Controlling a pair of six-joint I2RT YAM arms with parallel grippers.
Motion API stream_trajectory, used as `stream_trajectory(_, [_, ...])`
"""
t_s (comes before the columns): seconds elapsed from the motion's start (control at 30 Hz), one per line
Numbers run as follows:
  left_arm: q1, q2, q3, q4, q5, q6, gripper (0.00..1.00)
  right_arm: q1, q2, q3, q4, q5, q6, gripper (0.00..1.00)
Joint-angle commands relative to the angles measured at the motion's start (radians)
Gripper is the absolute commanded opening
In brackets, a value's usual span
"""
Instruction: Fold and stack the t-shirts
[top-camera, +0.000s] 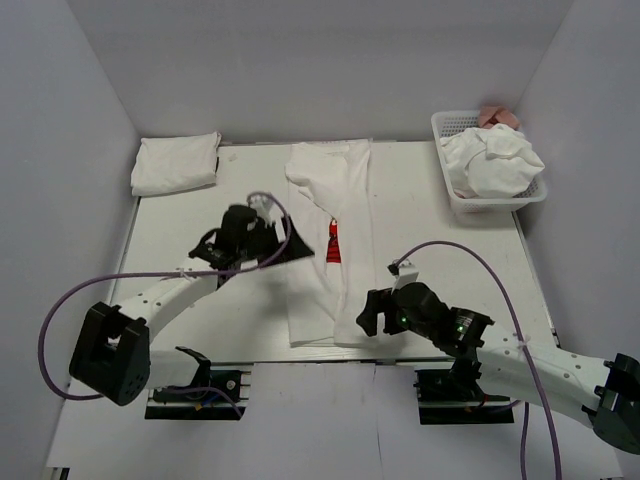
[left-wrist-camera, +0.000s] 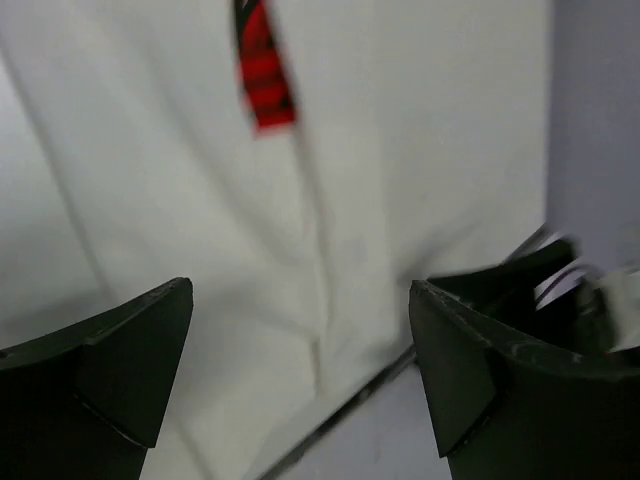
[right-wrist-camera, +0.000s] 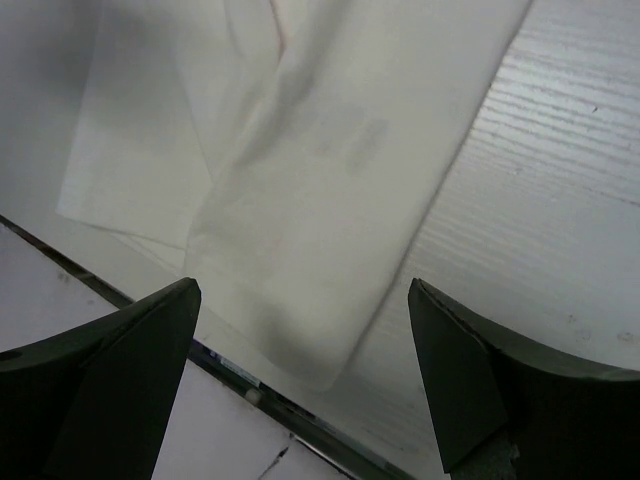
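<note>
Though spread wide above the printed t-shirt (top-camera: 350, 200), gripping nothing with the left gripper (top-camera: 285, 240), its fingers (left-wrist-camera: 110, 370) well apart over white cloth just left of the red print (top-camera: 333, 245), around mid-table. Likewise with the right gripper (top-camera: 368, 312): jaws parted, empty, hanging over the shirt's hem at the near edge of the table (top-camera: 440, 240). Folded lengthwise, stretched as a long strip from far edge to near edge. At far left corner, a folded t-shirt stack (top-camera: 176, 165); at far right corner, crumpled t-shirts (top-camera: 495, 160) heaped in a white basket (top-camera: 490, 203)
</note>
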Motion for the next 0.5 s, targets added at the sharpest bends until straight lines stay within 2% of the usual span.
stream_trajectory(0.0, [-0.033,-0.083,-0.177,-0.174,0.129,-0.043,0.99,-0.003,0.003,0.004,-0.085,-0.050,-0.015,0.90])
stream_trajectory(0.2, [-0.090,-0.215,-0.332,-0.384,0.117,-0.068,0.99,0.000,0.042,-0.025,-0.064,-0.137,-0.043,0.90])
stream_trajectory(0.37, [-0.120,-0.284,-0.424,-0.418,0.129,-0.106,0.99,0.000,0.066,-0.075,0.015,-0.203,-0.052,0.90])
stream_trajectory(0.47, [-0.142,-0.275,-0.449,-0.392,0.145,-0.115,0.94,0.000,0.076,-0.087,0.016,-0.213,-0.037,0.90])
